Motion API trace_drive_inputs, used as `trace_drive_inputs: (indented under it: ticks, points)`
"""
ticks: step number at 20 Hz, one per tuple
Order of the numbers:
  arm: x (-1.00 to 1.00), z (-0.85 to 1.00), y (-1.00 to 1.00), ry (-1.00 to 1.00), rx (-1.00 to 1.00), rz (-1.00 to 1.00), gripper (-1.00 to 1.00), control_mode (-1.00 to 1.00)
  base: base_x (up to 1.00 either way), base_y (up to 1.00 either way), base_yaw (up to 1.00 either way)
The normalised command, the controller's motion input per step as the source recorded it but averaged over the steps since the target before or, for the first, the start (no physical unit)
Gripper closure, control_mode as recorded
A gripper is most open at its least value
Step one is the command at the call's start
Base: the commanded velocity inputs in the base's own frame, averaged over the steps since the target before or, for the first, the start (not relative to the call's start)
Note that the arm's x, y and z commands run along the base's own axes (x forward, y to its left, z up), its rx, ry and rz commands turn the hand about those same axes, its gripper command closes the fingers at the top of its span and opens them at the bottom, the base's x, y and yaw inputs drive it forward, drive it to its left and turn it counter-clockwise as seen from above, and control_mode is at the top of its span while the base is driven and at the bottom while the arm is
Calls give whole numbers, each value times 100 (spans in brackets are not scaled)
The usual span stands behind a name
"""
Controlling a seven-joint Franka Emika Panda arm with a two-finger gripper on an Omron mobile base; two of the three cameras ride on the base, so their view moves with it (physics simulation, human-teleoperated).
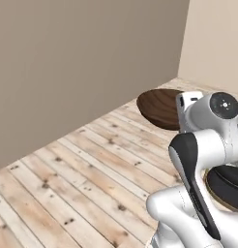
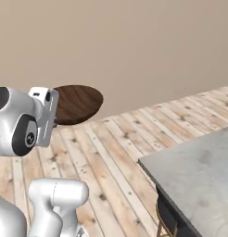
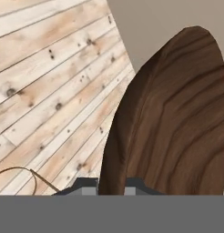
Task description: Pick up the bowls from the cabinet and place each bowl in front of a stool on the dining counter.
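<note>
A wide, shallow dark brown wooden bowl (image 3: 173,123) hangs in the air over the plank floor, tilted on edge. My gripper (image 3: 111,187) is shut on its rim, which runs up between the two finger tips in the hand view. From the left base view the bowl (image 1: 158,107) sticks out to the left of my white hand. In the right base view the bowl (image 2: 79,103) sticks out to the hand's right. A corner of the dining counter (image 2: 199,171), light grey marble, lies at the lower right, apart from the bowl. The cabinet is out of view.
Plain beige walls (image 1: 87,63) stand beyond the light wooden floor (image 1: 82,179). A stool (image 1: 227,186) with a dark seat and a gold rim sits low at the right, behind my arm. The same stool (image 2: 167,216) is tucked under the counter's corner.
</note>
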Motion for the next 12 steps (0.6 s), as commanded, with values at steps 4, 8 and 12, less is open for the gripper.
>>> trace_drive_inputs:
  ticks: [4,8,12]
  points:
    - [0,0,0,0,0,0,100,100,100,89,-62]
    - [0,0,0,0,0,0,100,100,100,83,-69]
    - [0,0,0,0,0,0,100,100,100,74,-75]
